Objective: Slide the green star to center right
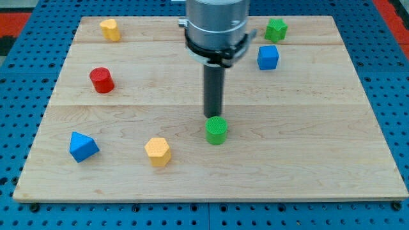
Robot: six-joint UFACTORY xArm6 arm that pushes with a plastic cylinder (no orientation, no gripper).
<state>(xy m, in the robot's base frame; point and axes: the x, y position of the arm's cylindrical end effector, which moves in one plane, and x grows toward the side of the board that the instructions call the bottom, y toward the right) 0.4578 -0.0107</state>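
Note:
The green star [276,29] sits near the view's top right of the wooden board [307,153]. My tip [212,116] is at the board's middle, far below and left of the star. It stands just above a green cylinder [216,130], touching or nearly touching its upper edge. The rod hangs from the grey arm [216,25] at the view's top centre.
A blue cube [268,57] lies just below the green star. A yellow block [110,29] is at top left, a red cylinder [101,80] at left, a blue triangular block [82,146] at bottom left and a yellow hexagon [157,152] beside it.

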